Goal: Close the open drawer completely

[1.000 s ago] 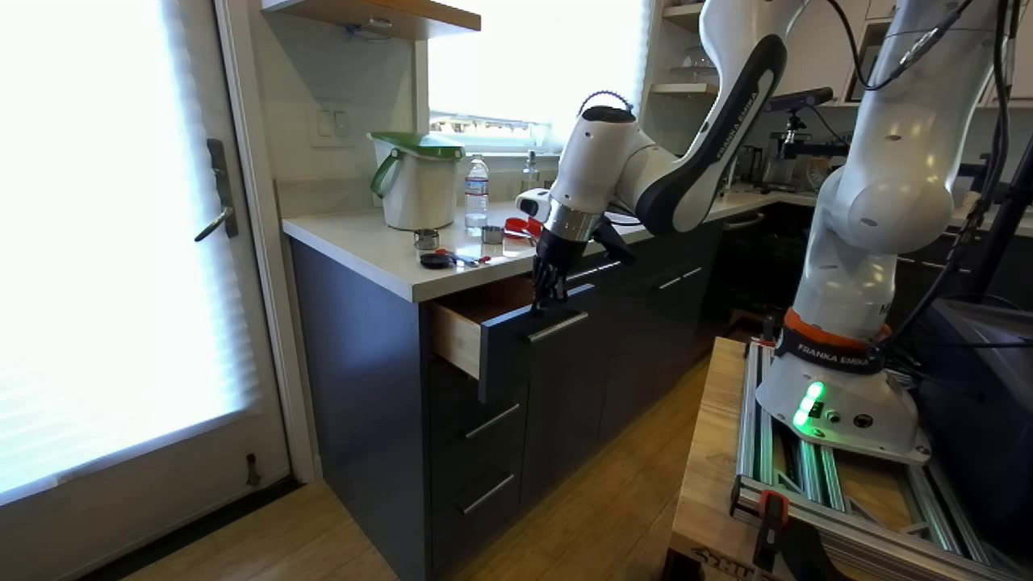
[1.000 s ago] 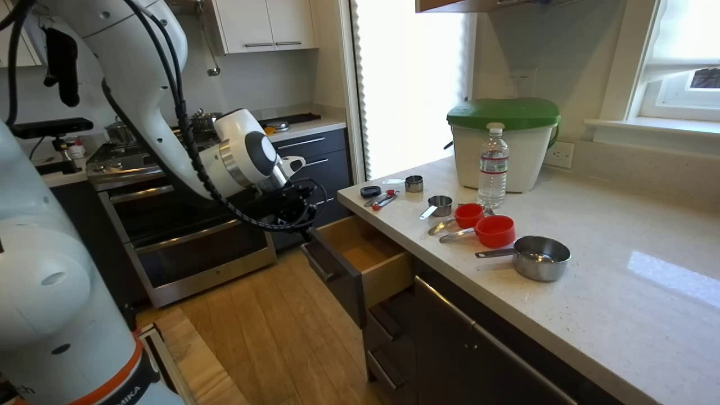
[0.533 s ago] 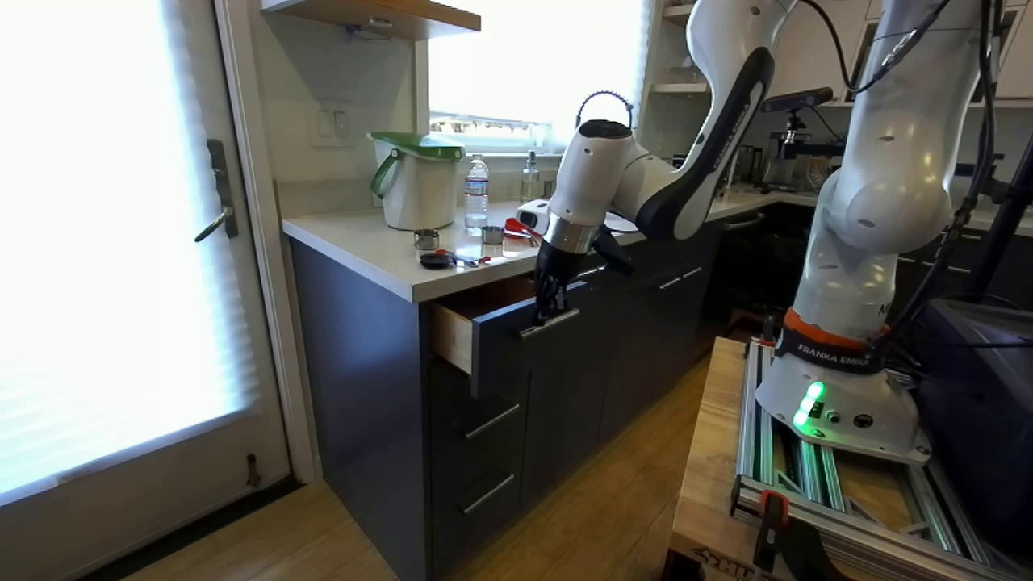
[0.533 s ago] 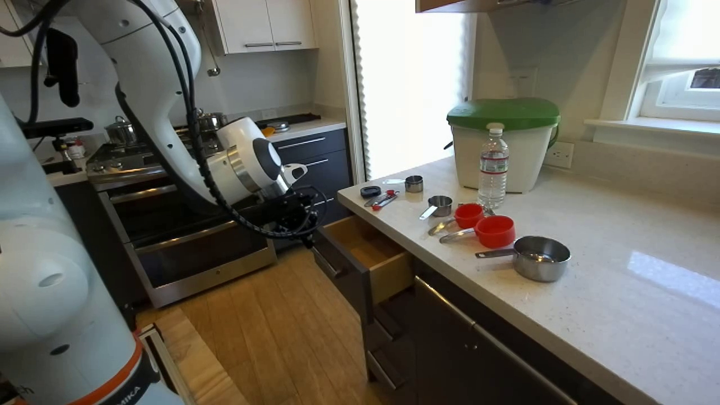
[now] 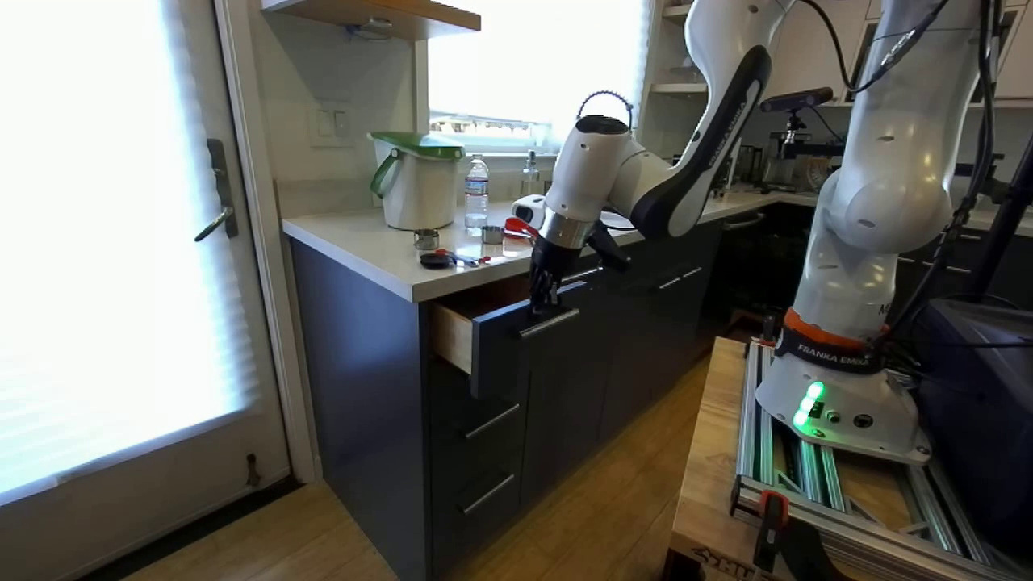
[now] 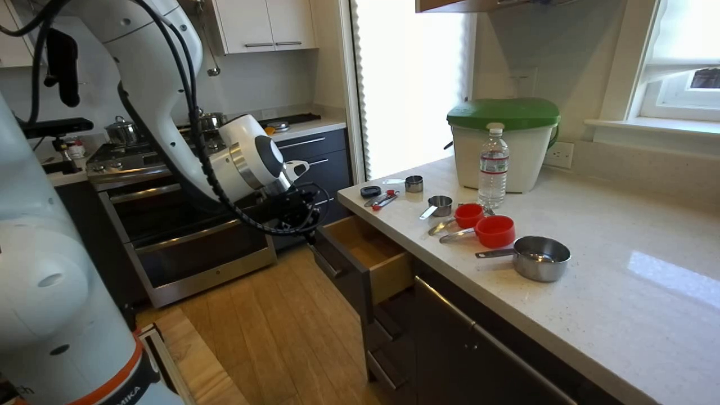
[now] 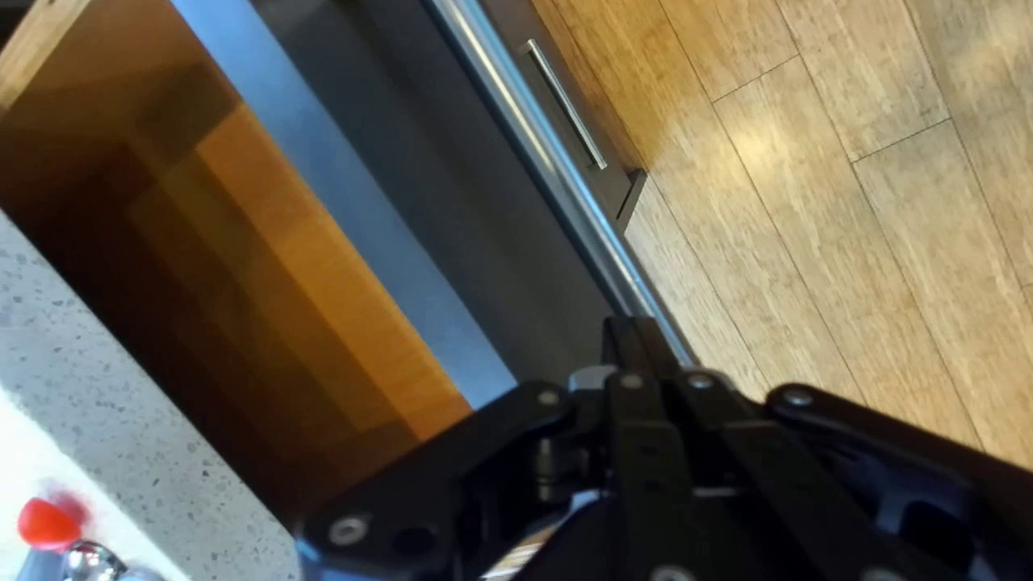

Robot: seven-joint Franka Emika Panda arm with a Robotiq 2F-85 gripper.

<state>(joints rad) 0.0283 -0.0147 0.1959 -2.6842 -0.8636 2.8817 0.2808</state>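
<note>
The drawer is partly open under the counter. Its dark grey front and light wooden side also show in an exterior view, and its inside looks bare. The front face and bar handle run diagonally across the wrist view. My gripper is shut with its fingertips together and nothing between them. The fingertips are at the drawer front, just above the handle. In an exterior view the gripper hangs at the far end of the front. Whether the tips touch it is hidden.
The white counter overhangs the drawer. On it stand red measuring cups, a metal cup, a water bottle and a green-lidded bin. Closed dark drawers lie below. The wooden robot stand is opposite.
The drawer moved slightly inward between one second and half a second ago, and looks unmoved since. My gripper moved down and inward, then rose slightly off the handle.
</note>
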